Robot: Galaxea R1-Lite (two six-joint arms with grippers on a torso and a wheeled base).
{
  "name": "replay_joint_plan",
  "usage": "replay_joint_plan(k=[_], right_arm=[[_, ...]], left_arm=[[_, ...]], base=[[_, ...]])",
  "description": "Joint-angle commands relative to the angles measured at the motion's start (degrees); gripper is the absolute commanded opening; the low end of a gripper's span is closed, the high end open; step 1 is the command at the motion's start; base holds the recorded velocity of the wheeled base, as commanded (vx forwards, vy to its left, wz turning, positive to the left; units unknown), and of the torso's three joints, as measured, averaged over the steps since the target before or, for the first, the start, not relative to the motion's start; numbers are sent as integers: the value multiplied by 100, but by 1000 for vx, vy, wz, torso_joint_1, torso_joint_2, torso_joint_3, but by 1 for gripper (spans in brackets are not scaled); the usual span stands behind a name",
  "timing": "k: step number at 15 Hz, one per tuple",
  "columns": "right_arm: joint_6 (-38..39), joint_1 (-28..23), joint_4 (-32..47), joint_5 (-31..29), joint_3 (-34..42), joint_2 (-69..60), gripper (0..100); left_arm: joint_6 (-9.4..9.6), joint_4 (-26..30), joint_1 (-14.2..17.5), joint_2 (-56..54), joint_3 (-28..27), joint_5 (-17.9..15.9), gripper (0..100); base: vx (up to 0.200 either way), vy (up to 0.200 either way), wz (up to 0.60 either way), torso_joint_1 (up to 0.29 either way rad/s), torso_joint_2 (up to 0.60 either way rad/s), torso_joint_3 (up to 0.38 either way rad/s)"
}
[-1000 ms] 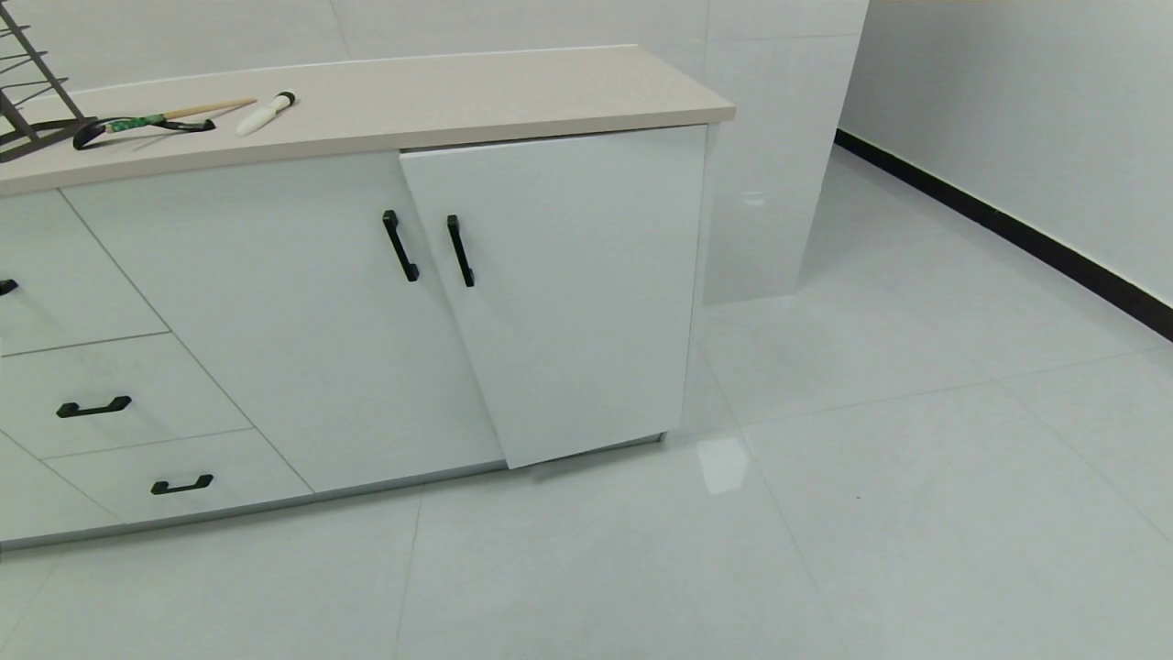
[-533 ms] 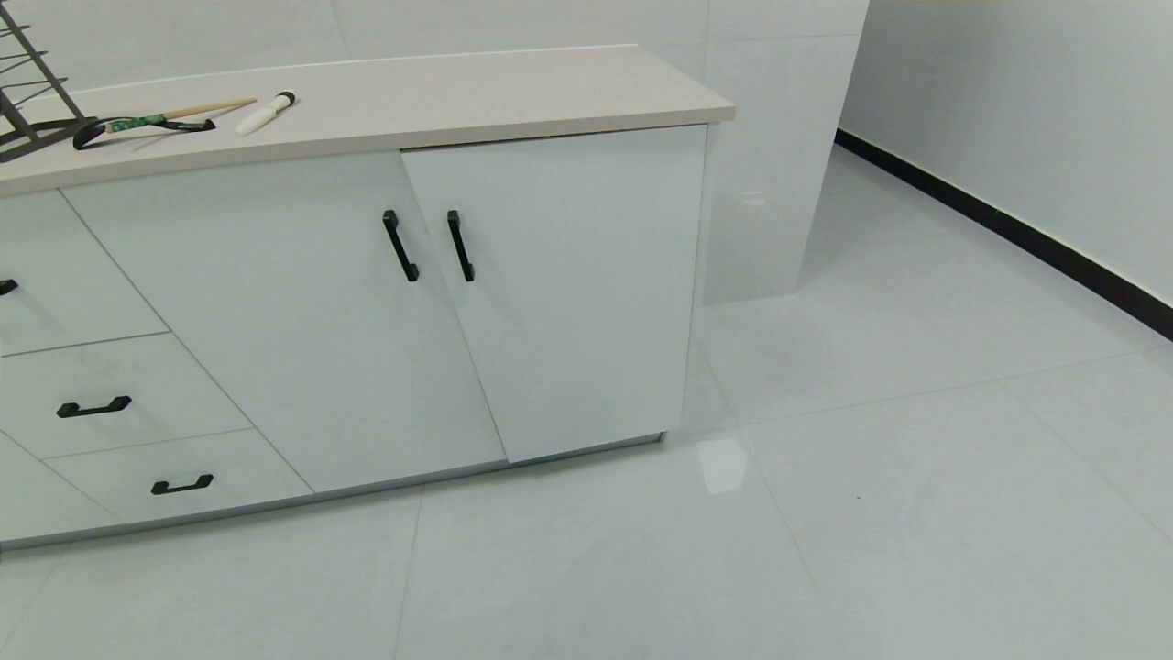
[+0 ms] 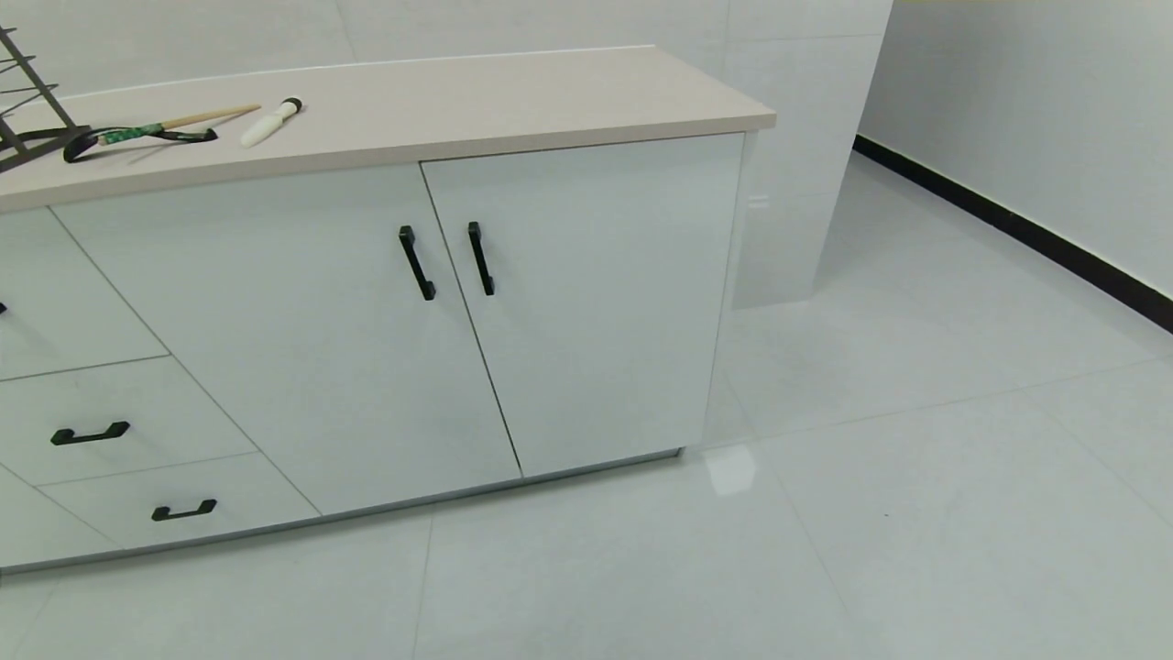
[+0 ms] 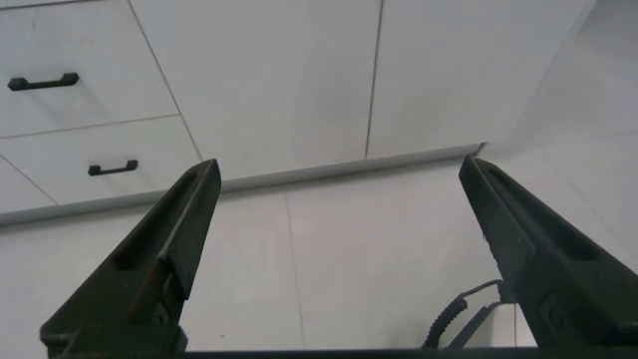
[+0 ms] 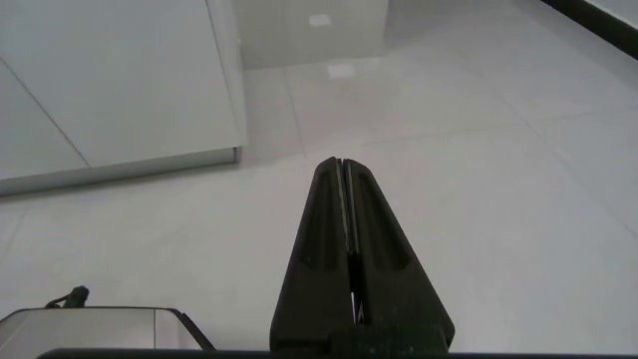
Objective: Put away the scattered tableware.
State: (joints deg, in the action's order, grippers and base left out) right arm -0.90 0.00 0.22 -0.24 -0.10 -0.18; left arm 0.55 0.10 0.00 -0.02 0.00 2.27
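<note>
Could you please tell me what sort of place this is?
Most likely a kitchen: a beige countertop tops white cabinet doors and drawers with black handles, two utensils lie on it beside a dark wire rack, and the floor is pale tile.

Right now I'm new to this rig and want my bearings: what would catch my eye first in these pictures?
Two shut white cabinet doors with paired black handles stand under a beige countertop. Toward its left lie a wooden-handled utensil and a small white tool, beside a black wire rack. Over the floor, the left gripper is open, the right gripper shut.
</note>
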Motion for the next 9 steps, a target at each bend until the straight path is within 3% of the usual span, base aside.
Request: replay_joint_plan(k=[1, 3, 6, 9], right_arm=[[-15, 0, 4, -2, 1, 18, 0], [-15, 0, 13, -2, 1, 27, 0], [-50, 0, 13, -2, 1, 27, 0], [-42, 0, 13, -2, 1, 27, 0]], left_arm=[[-2, -1, 0, 2, 0, 2, 100], [-11, -1, 0, 2, 0, 2, 100], [-11, -1, 0, 2, 0, 2, 100], [-20, -1, 0, 2, 0, 2, 100]], base=[[0, 200, 0, 7, 2, 2], [0, 200, 0, 2, 0, 5], [0, 200, 600, 2, 1, 4], [0, 0, 600, 2, 1, 2]])
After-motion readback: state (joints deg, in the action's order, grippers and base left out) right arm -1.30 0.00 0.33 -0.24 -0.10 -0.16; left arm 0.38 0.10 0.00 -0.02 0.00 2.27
